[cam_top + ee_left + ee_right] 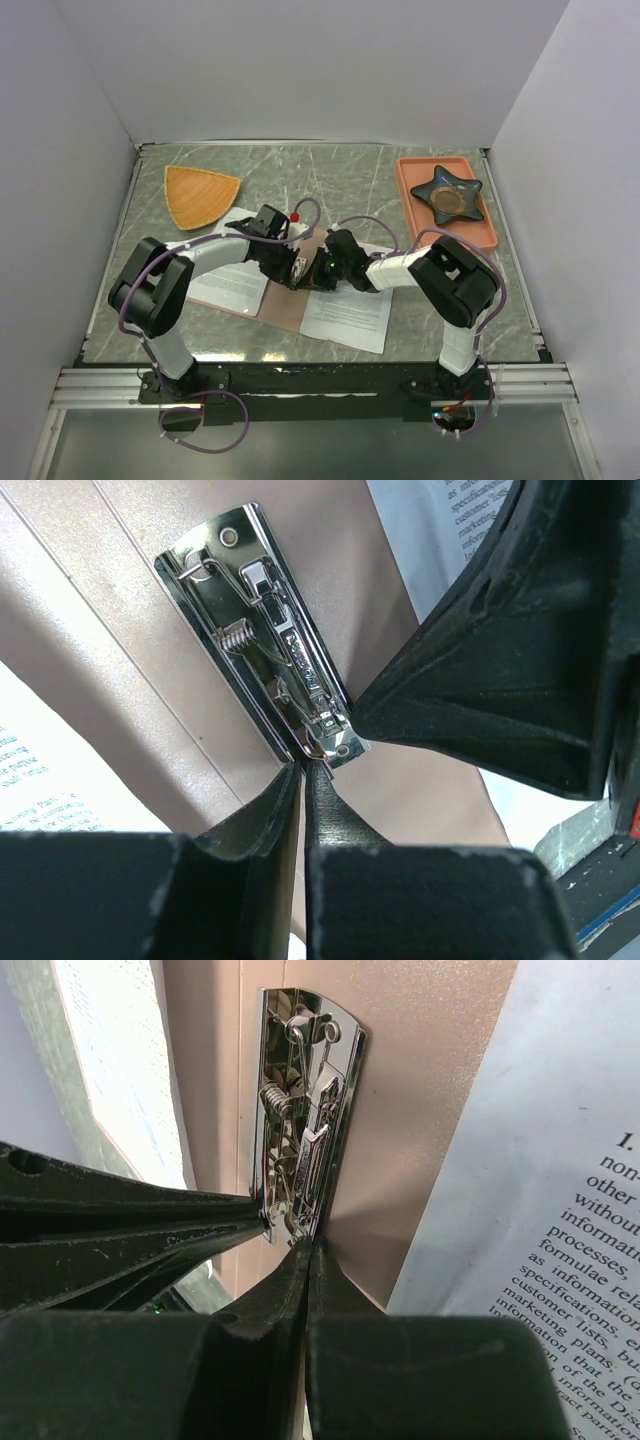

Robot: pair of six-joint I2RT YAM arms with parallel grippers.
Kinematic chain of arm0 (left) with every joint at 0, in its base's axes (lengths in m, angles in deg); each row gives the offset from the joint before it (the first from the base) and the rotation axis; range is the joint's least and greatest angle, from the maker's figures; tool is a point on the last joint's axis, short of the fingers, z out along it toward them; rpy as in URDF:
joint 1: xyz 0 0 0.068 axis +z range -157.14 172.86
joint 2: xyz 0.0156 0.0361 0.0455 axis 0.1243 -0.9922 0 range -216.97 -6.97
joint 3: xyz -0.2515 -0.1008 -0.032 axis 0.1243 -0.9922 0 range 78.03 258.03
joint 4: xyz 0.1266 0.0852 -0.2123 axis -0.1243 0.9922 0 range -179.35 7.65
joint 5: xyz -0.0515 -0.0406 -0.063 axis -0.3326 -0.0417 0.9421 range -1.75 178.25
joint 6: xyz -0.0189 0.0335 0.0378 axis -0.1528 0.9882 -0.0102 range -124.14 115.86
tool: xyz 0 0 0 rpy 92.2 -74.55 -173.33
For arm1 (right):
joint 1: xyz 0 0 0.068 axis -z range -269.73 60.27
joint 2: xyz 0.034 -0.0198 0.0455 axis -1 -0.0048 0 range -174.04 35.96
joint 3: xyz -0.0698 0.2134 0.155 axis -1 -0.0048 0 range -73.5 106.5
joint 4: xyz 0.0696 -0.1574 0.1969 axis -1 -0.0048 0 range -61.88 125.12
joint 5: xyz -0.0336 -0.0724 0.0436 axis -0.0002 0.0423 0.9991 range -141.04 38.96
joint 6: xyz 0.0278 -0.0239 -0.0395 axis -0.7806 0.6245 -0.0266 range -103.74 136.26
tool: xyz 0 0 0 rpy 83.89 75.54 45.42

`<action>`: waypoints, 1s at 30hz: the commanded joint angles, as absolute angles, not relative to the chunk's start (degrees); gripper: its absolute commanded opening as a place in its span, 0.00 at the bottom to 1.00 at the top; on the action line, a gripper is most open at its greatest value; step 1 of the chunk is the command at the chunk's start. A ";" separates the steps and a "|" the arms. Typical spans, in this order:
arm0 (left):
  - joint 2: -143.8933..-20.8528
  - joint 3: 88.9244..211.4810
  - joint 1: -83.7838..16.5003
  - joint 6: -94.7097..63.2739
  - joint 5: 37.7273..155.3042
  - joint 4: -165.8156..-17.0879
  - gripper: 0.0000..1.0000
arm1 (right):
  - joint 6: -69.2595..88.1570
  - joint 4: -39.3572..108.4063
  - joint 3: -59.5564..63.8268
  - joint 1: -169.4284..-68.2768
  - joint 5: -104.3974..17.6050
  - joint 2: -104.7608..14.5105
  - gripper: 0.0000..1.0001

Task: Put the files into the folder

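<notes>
The pinkish-brown folder (283,303) lies open and flat at mid-table, with a shiny metal clip (270,650) fixed along its crease. One printed file (232,283) lies on its left half and another file (348,315) on its right. Both grippers meet over the clip. My left gripper (303,768) is pinched on the clip's near end, with only a thin slit between its fingers. My right gripper (315,1245) is shut and empty, and its tips touch the same end of the clip (300,1130). The arms hide the folder's middle in the top view.
An orange fan-shaped plate (200,195) sits at the back left of the marble table (330,180). A salmon tray (405,190) at the back right holds a dark star-shaped dish (447,195). White walls close in three sides.
</notes>
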State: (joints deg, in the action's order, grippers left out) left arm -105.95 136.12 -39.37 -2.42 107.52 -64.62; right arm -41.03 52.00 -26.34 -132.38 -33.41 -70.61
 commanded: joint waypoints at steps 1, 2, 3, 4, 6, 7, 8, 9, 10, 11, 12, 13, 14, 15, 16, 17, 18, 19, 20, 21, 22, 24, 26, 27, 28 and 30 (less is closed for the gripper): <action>-112.26 135.77 -42.91 -3.52 105.13 -66.14 0.10 | -39.11 38.02 -28.94 -134.99 -39.96 -77.95 0.00; -113.13 136.04 -43.09 -3.61 105.13 -65.88 0.09 | -39.28 37.93 -28.94 -135.08 -39.88 -78.12 0.00; -113.40 136.39 -43.52 -3.70 105.30 -65.88 0.08 | -39.37 37.93 -29.03 -135.08 -39.88 -78.47 0.00; -113.66 136.65 -43.79 -3.70 106.87 -65.79 0.08 | -39.55 38.02 -28.94 -135.16 -39.88 -78.56 0.00; -114.28 137.79 -44.58 -3.79 108.99 -65.10 0.08 | -39.81 37.76 -28.76 -135.34 -40.05 -79.18 0.00; -114.37 138.23 -44.76 -3.79 110.21 -65.00 0.08 | -40.07 37.93 -28.76 -135.34 -40.05 -79.36 0.00; -114.02 138.59 -45.02 -3.70 112.14 -65.00 0.08 | -40.16 38.02 -28.85 -135.34 -39.96 -79.53 0.00; -113.84 139.63 -45.37 -3.79 113.38 -64.48 0.08 | -40.25 38.11 -28.85 -135.34 -39.96 -79.79 0.00; -113.58 140.25 -45.46 -3.79 114.26 -64.04 0.08 | -40.51 38.02 -28.94 -135.34 -40.05 -79.80 0.00; -113.14 140.87 -45.46 -3.79 116.62 -63.69 0.08 | -40.69 37.93 -29.03 -135.34 -40.05 -79.88 0.00; -112.88 141.75 -45.46 -3.70 117.60 -63.16 0.08 | -40.86 37.93 -29.11 -135.34 -40.05 -80.15 0.00; -112.61 141.93 -45.46 -3.70 118.31 -63.33 0.08 | -41.13 37.85 -29.11 -135.25 -40.22 -80.15 0.00; -112.26 142.10 -45.46 -3.70 119.01 -63.59 0.08 | -41.22 37.93 -29.11 -135.34 -40.23 -80.32 0.00; -112.17 142.19 -45.46 -3.70 119.45 -63.77 0.08 | -41.30 37.93 -29.11 -135.34 -40.23 -80.58 0.00; -112.17 142.28 -45.46 -3.79 120.33 -64.12 0.07 | -41.65 37.85 -29.11 -135.34 -40.23 -80.59 0.00; -112.08 142.11 -45.46 -3.79 120.77 -64.47 0.07 | -41.92 38.02 -29.20 -135.34 -40.05 -80.76 0.00; -111.74 141.67 -45.46 -5.96 122.60 -64.91 0.07 | -41.92 38.11 -29.29 -135.34 -40.05 -80.85 0.00; -111.30 141.41 -45.38 -6.24 123.58 -65.70 0.07 | -42.09 38.28 -29.46 -135.34 -39.96 -80.85 0.00; -110.16 141.23 -45.46 -6.51 124.11 -66.05 0.07 | -42.10 38.37 -29.55 -135.34 -39.88 -80.85 0.00; -109.54 141.14 -45.29 -6.95 124.64 -66.32 0.07 | -42.27 38.37 -29.73 -135.34 -39.88 -80.85 0.00; -108.06 141.31 -44.94 -6.95 124.99 -66.15 0.07 | -42.45 38.28 -29.82 -135.34 -39.88 -80.94 0.00; -106.73 143.24 -43.37 -6.86 127.96 -64.92 0.08 | -42.45 38.37 -30.17 -135.25 -39.87 -80.68 0.00; -104.53 146.83 -41.69 -6.86 130.87 -62.21 0.08 | -42.54 38.37 -30.34 -135.25 -40.05 -80.68 0.00; -103.92 148.42 -40.03 -6.86 132.19 -61.23 0.08 | -42.62 38.28 -30.52 -135.25 -40.14 -80.68 0.00; -102.78 150.26 -39.23 -6.69 134.20 -59.74 0.08 | -42.71 38.28 -30.61 -135.25 -40.23 -80.76 0.00; -101.81 155.80 -37.03 -6.07 134.75 -55.87 0.09 | -42.80 38.46 -30.87 -135.08 -40.31 -80.41 0.00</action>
State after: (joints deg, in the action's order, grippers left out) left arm -106.69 145.89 -38.06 -3.38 116.37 -54.91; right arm -45.52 52.62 -26.39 -132.47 -33.02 -72.47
